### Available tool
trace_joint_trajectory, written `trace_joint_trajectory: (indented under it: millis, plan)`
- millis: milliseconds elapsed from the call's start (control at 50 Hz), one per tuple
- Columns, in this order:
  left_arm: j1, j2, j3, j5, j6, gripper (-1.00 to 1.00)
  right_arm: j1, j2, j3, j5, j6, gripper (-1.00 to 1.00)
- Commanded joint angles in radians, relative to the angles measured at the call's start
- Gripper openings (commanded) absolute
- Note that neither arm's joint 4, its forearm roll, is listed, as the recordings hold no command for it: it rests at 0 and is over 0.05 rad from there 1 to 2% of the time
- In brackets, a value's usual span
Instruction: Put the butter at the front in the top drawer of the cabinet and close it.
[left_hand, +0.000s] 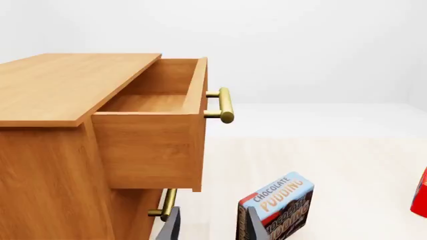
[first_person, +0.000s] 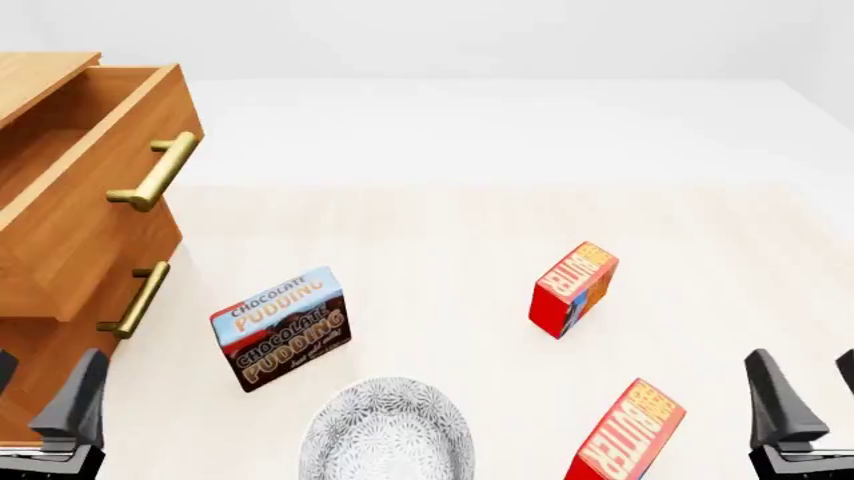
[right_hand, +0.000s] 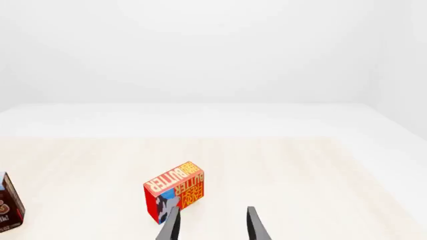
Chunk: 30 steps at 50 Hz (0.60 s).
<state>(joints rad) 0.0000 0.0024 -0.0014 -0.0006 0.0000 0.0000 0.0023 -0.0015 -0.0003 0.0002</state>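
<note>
A pale, cream-coloured table (first_person: 441, 260) with faint wood grain fills the front view from 6 o'clock up past the centre. Beyond its far edge, toward 12 o'clock, lies a plain white floor (first_person: 534, 120), meeting a bare white wall (first_person: 467, 35). The light is soft and even, casting only weak shadows.

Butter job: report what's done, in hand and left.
Done: the top drawer is pulled open. In hand: nothing; left gripper and right gripper are open, and near butter and far butter stand ungripped. Left: grasp near butter, drop it in, shut the drawer.
</note>
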Motion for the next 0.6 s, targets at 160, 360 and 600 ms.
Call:
trace_joint_trajectory:
  millis: [160, 360, 600]
  plan:
    - [0.0, 0.005, -0.003, 0.0, 0.0, 1.0, 0.0, 0.004, -0.003, 0.001, 0.001, 1.0]
    - [0.0, 0.02, -0.002, -0.008, 0.005, 1.0, 0.0, 0.004, -0.003, 0.001, 0.0, 1.0]
    - [-0.017, 0.001, -0.085, 0.086, -0.024, 1.0, 0.0, 0.004, -0.003, 0.001, 0.0, 1.0]
